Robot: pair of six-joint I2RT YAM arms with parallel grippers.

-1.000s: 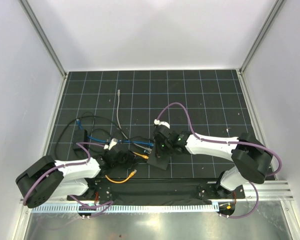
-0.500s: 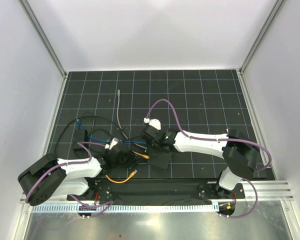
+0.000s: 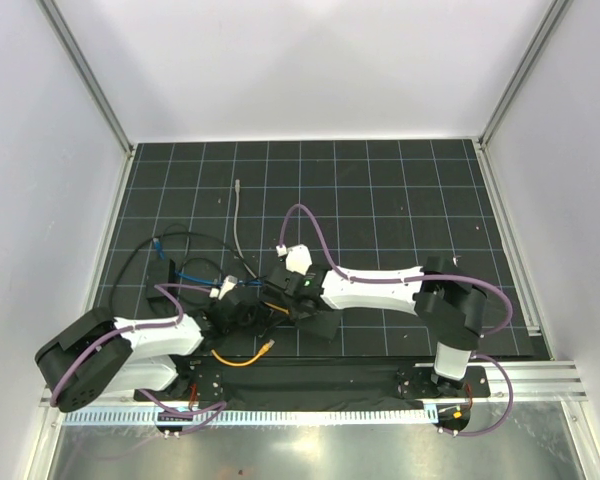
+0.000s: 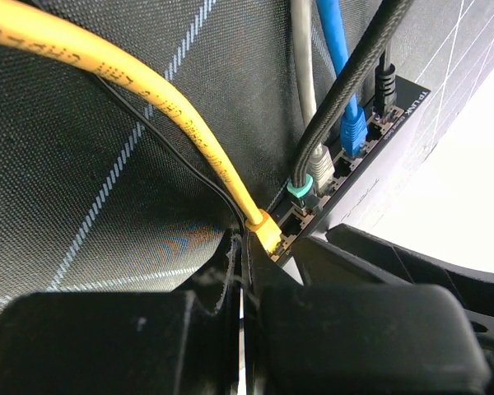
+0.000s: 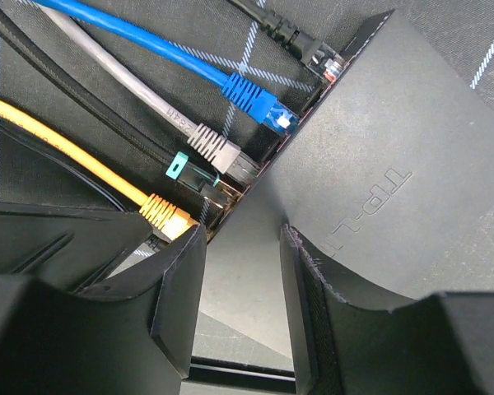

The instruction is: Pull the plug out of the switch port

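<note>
The flat black switch [image 3: 322, 324] lies near the front of the mat, with several cables plugged into its port edge [image 5: 255, 177]. In the right wrist view a yellow plug [image 5: 166, 211], a teal-tipped black one, a grey one, a blue one [image 5: 255, 99] and a black one sit in a row. My right gripper [image 5: 243, 247] is open above the switch top [image 5: 379, 164], its left finger [image 5: 177, 288] right beside the yellow plug. My left gripper [image 4: 245, 247] is shut, its tips just short of the yellow plug [image 4: 266, 230]. A thin black wire runs to its tips.
Cables tangle left of the switch: a yellow loop [image 3: 242, 357] at the front, a blue cable [image 3: 195, 272], a black loop and a loose grey cable [image 3: 238, 215] running back. A small black adapter [image 3: 161, 275] lies at the left. Both grippers [image 3: 270, 305] crowd together.
My right arm has swung left over the switch, bringing its gripper to the port edge beside the left gripper. The left arm has hardly moved.
</note>
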